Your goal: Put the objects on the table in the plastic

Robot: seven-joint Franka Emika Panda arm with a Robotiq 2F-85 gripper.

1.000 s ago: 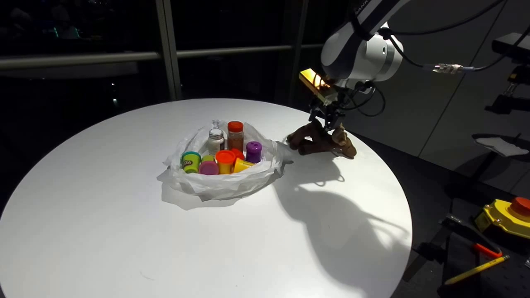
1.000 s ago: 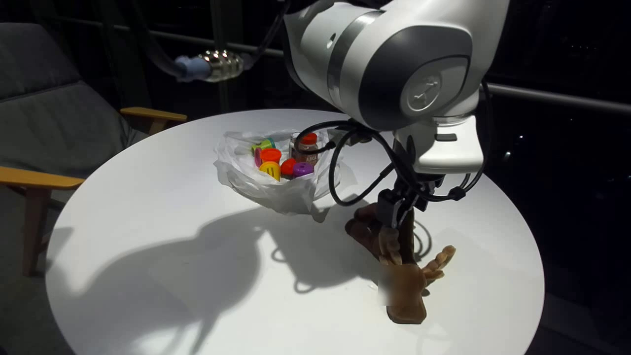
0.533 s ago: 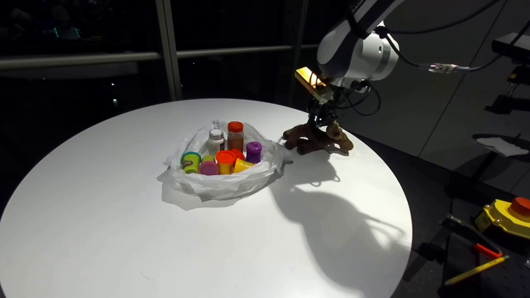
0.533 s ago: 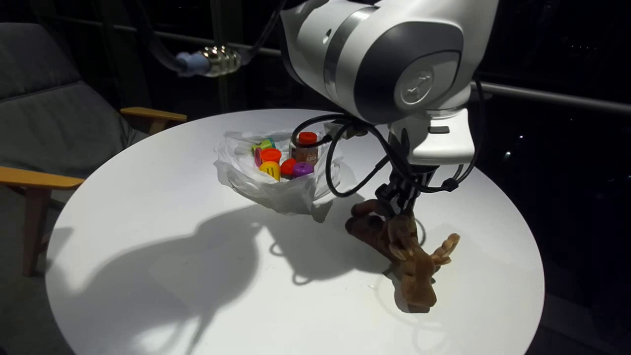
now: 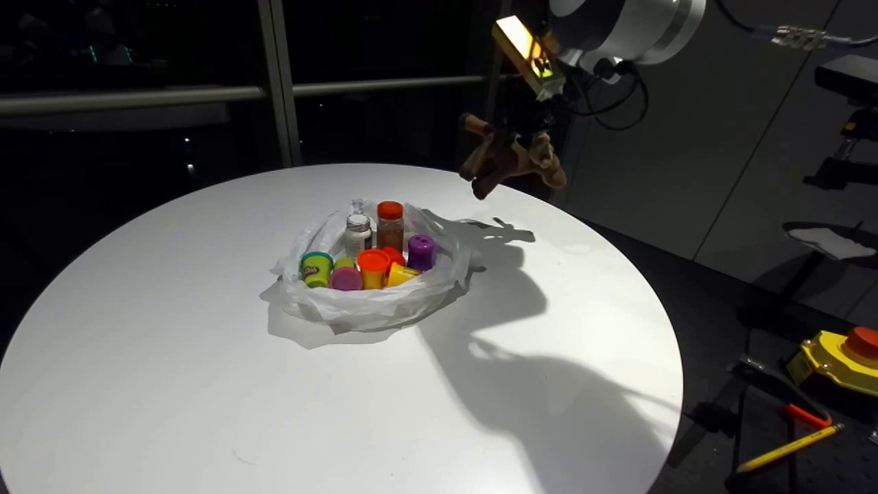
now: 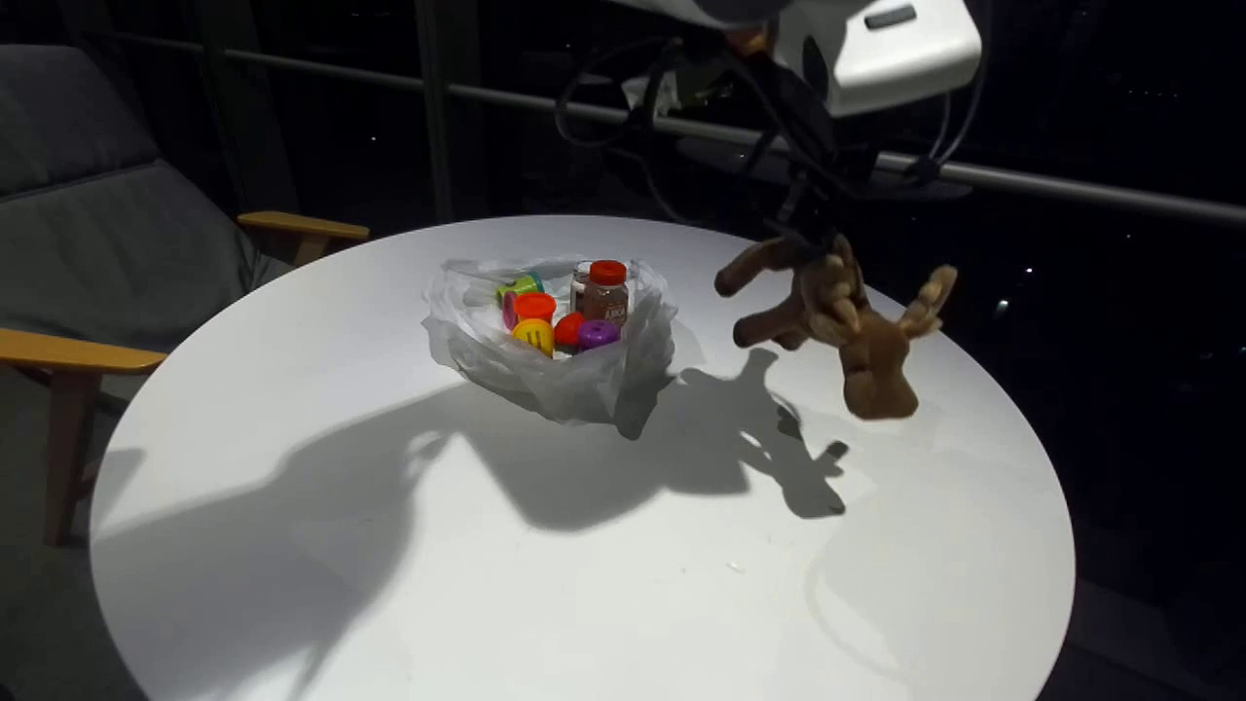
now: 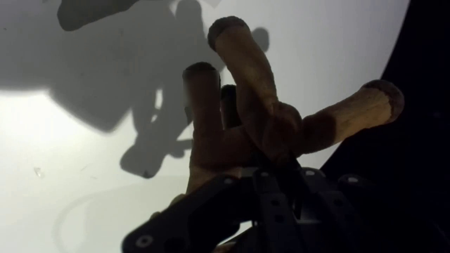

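Observation:
The brown plush toy (image 5: 504, 163) hangs in the air above the far edge of the table (image 5: 274, 412). My gripper (image 7: 276, 159) is shut on its body, with legs spreading out in the wrist view; the fingertips are buried in the dark fur. To one side lies the plastic (image 6: 560, 385), a crumpled bag spread open. Inside it are a green can (image 5: 317, 269), an orange can (image 5: 374, 271), a yellow can (image 5: 403, 274), a purple cup (image 5: 420, 254), a white jar (image 5: 358, 237) and a red-lidded jar (image 5: 390, 230).
A pink-lidded can (image 5: 346, 278) and a red piece (image 5: 394, 255) also sit in the bag. Beyond the table stands a grey chair (image 6: 107, 224). A metal window rail (image 6: 1071, 193) runs behind, and a yellow box with a red button (image 5: 840, 357) is off the table.
The jaws have closed on the plush toy, and it has been lifted off the table to well above it. The bag and its contents have not moved.

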